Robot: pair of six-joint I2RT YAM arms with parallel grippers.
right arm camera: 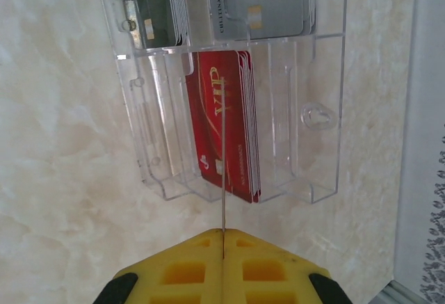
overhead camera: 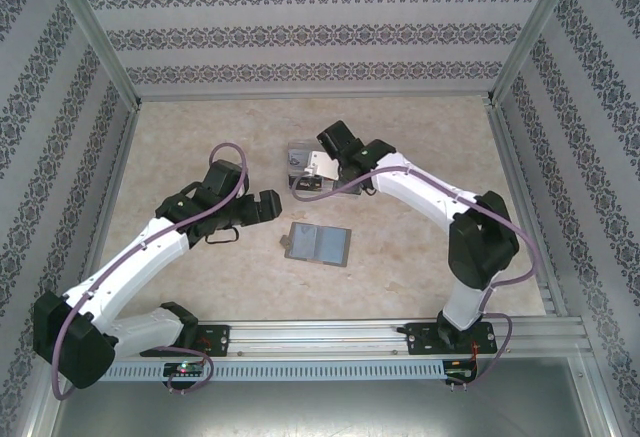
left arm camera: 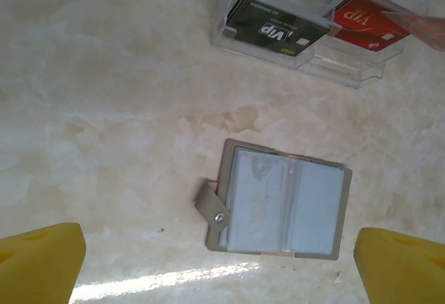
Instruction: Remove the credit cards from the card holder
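Bare table (left arm camera: pixel 104 109) around the open card holder (left arm camera: pixel 281 206), clear box (left arm camera: pixel 348 74) apart behind it

Grey card holder (left arm camera: pixel 278 206), red credit cards (right arm camera: pixel 208 123)

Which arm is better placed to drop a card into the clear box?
Right: the right hand pinches a card edge-on over the clear box; the left hand hangs open above the card holder.

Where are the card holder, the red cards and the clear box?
card holder (left arm camera: pixel 284 205), left wrist view, centre fold.
red cards (right arm camera: pixel 207 124), right wrist view, top card's face.
clear box (right arm camera: pixel 293 131), right wrist view, bare base.
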